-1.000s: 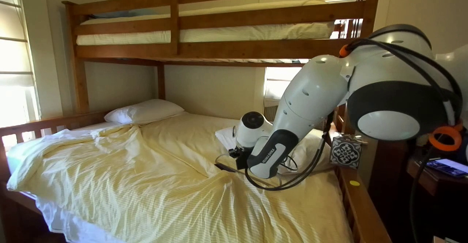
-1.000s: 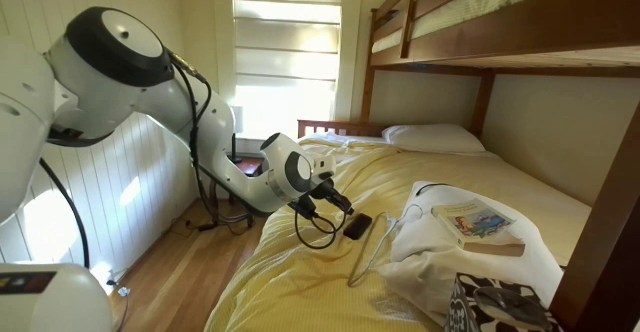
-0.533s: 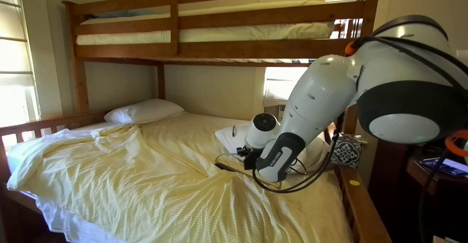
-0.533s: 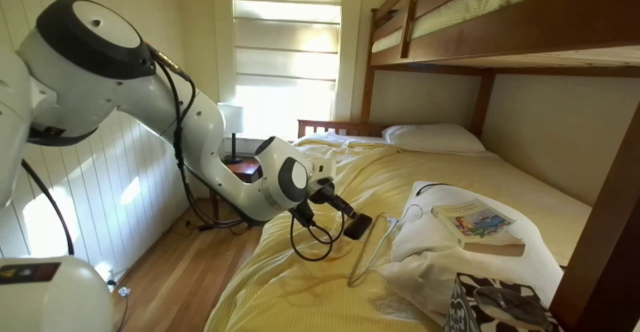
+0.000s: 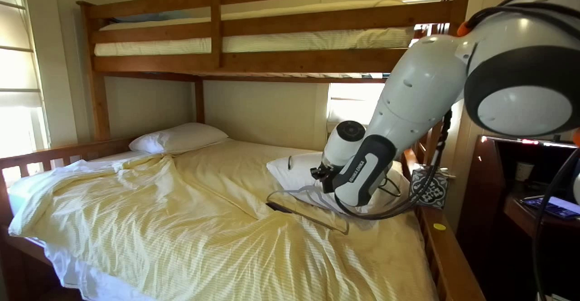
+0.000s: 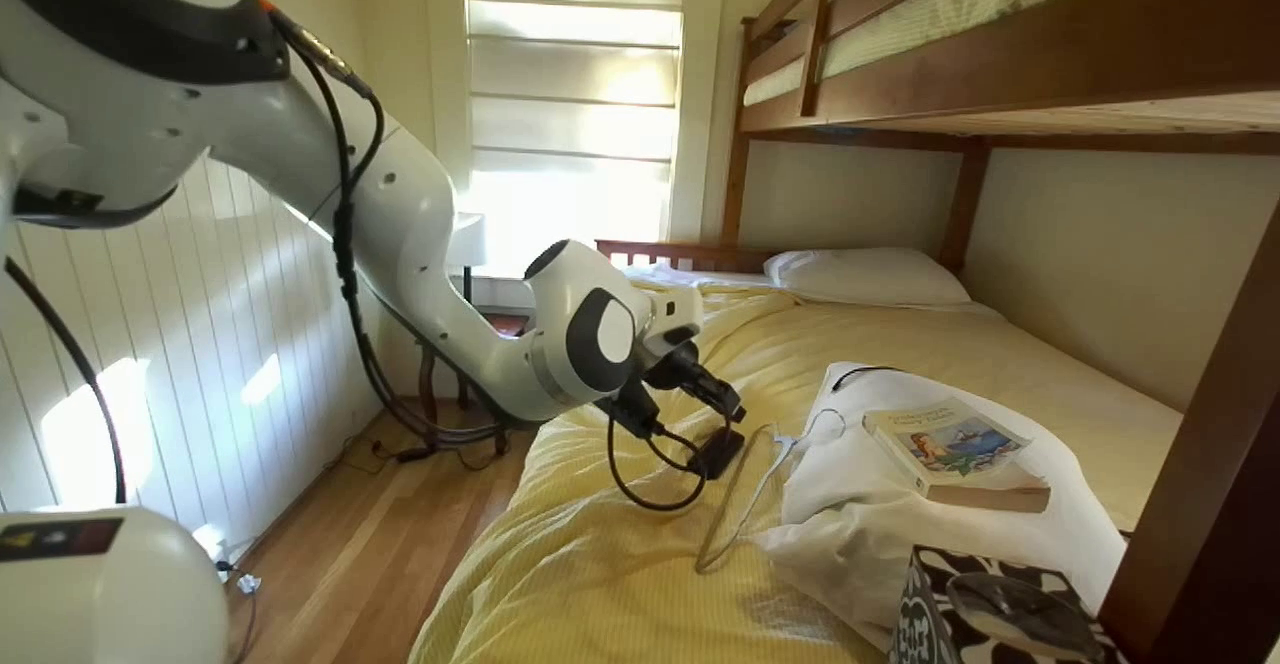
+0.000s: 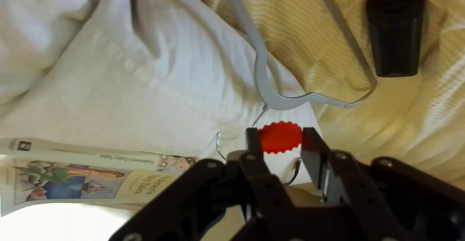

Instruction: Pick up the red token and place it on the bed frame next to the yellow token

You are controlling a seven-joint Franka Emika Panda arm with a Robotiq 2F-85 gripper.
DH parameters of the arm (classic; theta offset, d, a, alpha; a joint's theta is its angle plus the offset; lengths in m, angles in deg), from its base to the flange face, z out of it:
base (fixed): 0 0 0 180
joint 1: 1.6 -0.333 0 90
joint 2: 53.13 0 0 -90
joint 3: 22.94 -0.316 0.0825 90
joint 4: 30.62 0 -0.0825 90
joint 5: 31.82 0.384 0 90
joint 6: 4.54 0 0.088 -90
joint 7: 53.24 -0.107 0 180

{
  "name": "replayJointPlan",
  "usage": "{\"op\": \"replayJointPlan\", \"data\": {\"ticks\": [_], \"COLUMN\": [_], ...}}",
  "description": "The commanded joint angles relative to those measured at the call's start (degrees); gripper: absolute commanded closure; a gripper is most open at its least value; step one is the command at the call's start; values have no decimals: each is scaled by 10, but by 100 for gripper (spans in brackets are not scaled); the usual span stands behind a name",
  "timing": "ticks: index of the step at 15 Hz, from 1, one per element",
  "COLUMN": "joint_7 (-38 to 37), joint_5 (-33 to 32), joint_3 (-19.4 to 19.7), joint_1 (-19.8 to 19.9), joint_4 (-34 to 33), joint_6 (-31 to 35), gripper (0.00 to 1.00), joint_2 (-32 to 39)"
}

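Token (image 7: 280, 138) is clamped in the tool (image 7: 279, 136), just now raised; the frame (image 5: 453, 260) can presumably be approached.

Arm (image 6: 400, 214) is lifting: gripper (image 6: 737, 411) is rising and shifting right in both exterior views vs half a second ago, exposing more of the hanger (image 5: 312, 187). Elbow (image 5: 523, 90) is climbing too, sliding right in an exterior view, bringing the cup (image 5: 524, 171) at right into view.
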Motion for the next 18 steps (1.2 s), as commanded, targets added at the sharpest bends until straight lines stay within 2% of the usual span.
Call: {"op": "replayJointPlan", "data": {"ticks": [1,5,8,10,11,12,16,17,18], "joint_7": [92,140,148,144,131,151,150,150,157], "joint_5": [24,63,108,144,170,161,182,182,176], "joint_3": [50,131,172,181,178,158,160,161,157], "joint_1": [-62,-155,-222,-251,-256,-224,-237,-237,-232], "joint_4": [107,195,256,290,294,253,271,271,277], "joint_6": [7,21,55,83,90,59,73,73,83], "gripper": [92,92,92,92,92,67,67,92,92], "joint_2": [-95,-125,-134,-137,-117,-110,-110,-110,-126]}}
